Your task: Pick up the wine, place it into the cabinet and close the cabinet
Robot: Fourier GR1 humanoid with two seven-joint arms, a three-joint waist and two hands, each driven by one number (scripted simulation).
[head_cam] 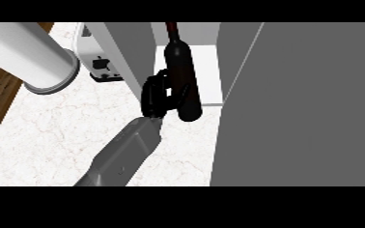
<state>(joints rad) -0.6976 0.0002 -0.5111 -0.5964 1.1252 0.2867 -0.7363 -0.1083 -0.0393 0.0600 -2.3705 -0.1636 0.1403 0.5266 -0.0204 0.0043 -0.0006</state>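
Steep head-height view onto counter [57,135]

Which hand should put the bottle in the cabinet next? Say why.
Left. The left hand is curled round the bottle, which hangs at the open cabinet's shelf. The right hand is not in view.

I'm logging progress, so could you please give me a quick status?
Left hand shut on wine bottle. Bottle at cabinet opening, not released. Right hand out of view.
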